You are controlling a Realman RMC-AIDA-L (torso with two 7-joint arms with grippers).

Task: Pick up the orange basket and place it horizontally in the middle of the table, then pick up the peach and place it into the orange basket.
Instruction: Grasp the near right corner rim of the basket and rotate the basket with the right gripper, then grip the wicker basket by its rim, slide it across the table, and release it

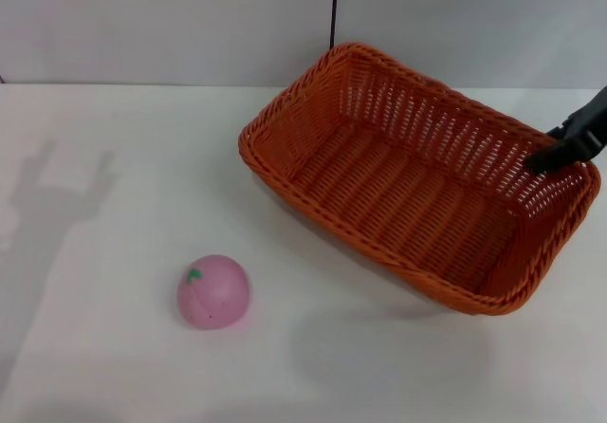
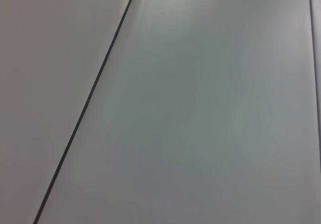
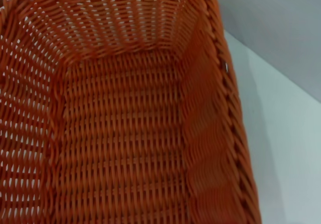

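The orange basket [image 1: 417, 186] sits skewed at the right of the white table [image 1: 114, 157], one short end toward the back wall. Its near side rests on the tabletop, with a shadow in front. My right gripper [image 1: 555, 156] comes in from the right edge and is part open at the rim of the basket's right end, one dark finger inside the wall. The right wrist view looks down into the empty basket [image 3: 120, 133]. The pink peach [image 1: 212, 292] rests on the table at the front left, well apart from the basket. My left gripper is out of view.
A grey wall with a dark vertical seam [image 1: 334, 10] runs behind the table. The left wrist view shows only wall panels [image 2: 200, 108]. A shadow of an arm [image 1: 57, 195] falls on the table's left side.
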